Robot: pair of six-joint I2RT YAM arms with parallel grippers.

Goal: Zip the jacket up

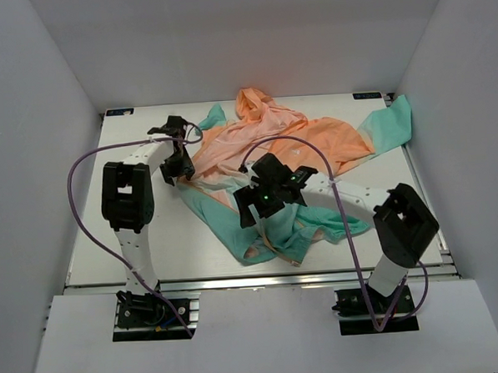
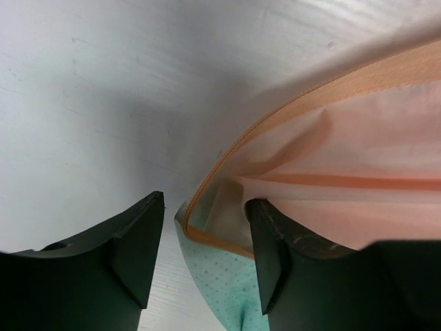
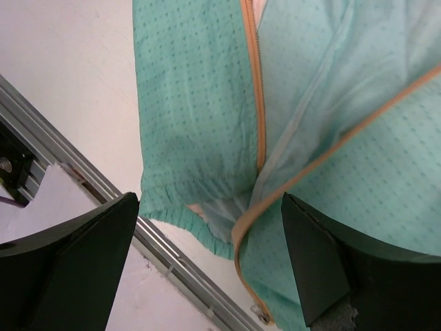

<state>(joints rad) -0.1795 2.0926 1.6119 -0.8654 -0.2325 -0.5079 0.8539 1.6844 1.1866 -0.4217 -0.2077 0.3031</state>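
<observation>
1. Progress check: the thin hooded jacket (image 1: 289,151), peach-orange up top fading to teal-green at the hem, lay crumpled on the white table (image 1: 168,241), hood toward the far side and hem toward the arms. As far as I could judge, zipping hadn't started. The front looked open and twisted.
2. The long orange zipper tape (image 3: 258,103) ran down the teal fabric in the right wrist view. A second orange edge met it near the hem at an angle, so the two sides weren't lined up. I couldn't spot the slider anywhere.
3. The left gripper (image 2: 207,214) was down at the jacket's left edge, with its jaws partway apart. An orange-trimmed fabric edge (image 2: 275,117) sat in the gap. It wasn't pinched, from what I could see.
4. The right gripper (image 3: 210,200) hung over the teal hem near the table's front rail (image 3: 172,255). Its jaws were spread wide and it was holding nothing.
5. What's left, I reckon, is basically everything: flatten the front, line up both halves, seat the slider and pull it up.
6. Containers: there were none in any view, so nothing to report there.
</observation>
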